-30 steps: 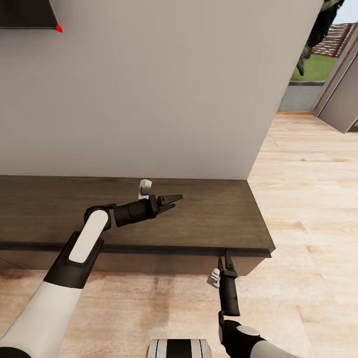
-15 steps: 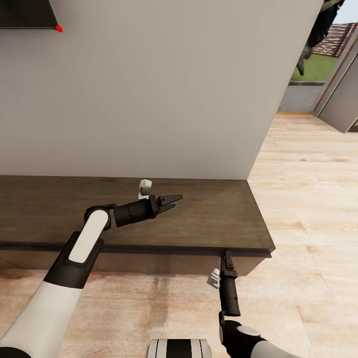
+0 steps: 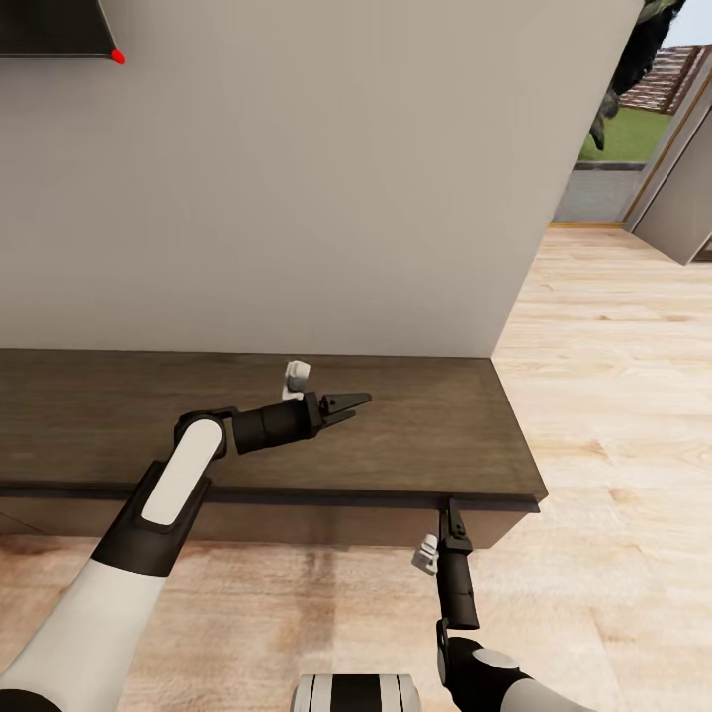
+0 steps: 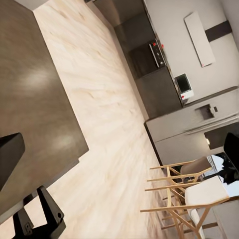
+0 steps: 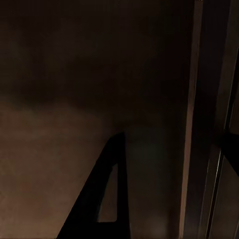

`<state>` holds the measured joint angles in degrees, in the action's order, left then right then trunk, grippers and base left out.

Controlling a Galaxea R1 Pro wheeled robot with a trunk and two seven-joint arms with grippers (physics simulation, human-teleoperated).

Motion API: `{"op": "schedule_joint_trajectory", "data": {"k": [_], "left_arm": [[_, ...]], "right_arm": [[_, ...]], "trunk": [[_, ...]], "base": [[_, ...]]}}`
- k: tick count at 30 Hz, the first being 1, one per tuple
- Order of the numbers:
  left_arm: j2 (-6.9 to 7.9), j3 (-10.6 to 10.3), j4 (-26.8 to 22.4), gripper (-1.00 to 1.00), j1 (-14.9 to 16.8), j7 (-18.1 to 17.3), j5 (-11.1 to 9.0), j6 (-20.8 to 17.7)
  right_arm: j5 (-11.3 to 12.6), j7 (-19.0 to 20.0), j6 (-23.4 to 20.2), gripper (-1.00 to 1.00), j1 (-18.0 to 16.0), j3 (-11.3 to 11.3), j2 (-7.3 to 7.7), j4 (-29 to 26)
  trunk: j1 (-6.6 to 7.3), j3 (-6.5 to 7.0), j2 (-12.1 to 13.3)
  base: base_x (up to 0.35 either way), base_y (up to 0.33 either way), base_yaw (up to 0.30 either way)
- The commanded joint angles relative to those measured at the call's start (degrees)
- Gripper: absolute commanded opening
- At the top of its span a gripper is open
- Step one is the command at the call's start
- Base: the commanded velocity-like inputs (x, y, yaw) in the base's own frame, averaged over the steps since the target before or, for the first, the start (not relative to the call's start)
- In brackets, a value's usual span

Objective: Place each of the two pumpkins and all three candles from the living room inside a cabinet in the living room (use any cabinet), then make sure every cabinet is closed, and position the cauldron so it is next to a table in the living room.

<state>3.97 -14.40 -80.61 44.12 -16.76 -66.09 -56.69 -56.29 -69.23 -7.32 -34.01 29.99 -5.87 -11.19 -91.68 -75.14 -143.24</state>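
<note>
Cabinet cut off at the head view's left edge, right gripper fingertips under its top's lip

Dark-brown wood-grain cabinet — pale grey wall, light wood-plank floor.

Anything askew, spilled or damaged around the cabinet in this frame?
Nothing stands out. The cabinet sits square against the wall, its top intact. The left gripper hovers over the top, and the right gripper points at the front edge under the top. The wooden floor shows no spill.
</note>
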Motion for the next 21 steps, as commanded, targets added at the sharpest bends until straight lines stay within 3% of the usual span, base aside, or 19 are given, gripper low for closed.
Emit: {"op": "schedule_joint_trajectory", "data": {"k": [1, 21], "left_arm": [[0.03, 0.0, 0.0, 1.0, 0.0, -0.1, 0.0, 0.0], [0.08, 0.1, 0.0, 1.0, 0.0, -0.3, -0.1, 0.2]], "right_arm": [[0.0, 0.1, 0.0, -1.0, -1.4, 0.9, -0.02, 0.0], [0.0, 0.1, 0.0, -1.0, -1.4, 0.9, -0.11, 0.3]], "trunk": [[0.0, 0.01, 0.0], [0.0, 0.01, 0.0]], "base": [[0.0, 0.0, 0.0], [0.0, 0.0, 0.0]]}}
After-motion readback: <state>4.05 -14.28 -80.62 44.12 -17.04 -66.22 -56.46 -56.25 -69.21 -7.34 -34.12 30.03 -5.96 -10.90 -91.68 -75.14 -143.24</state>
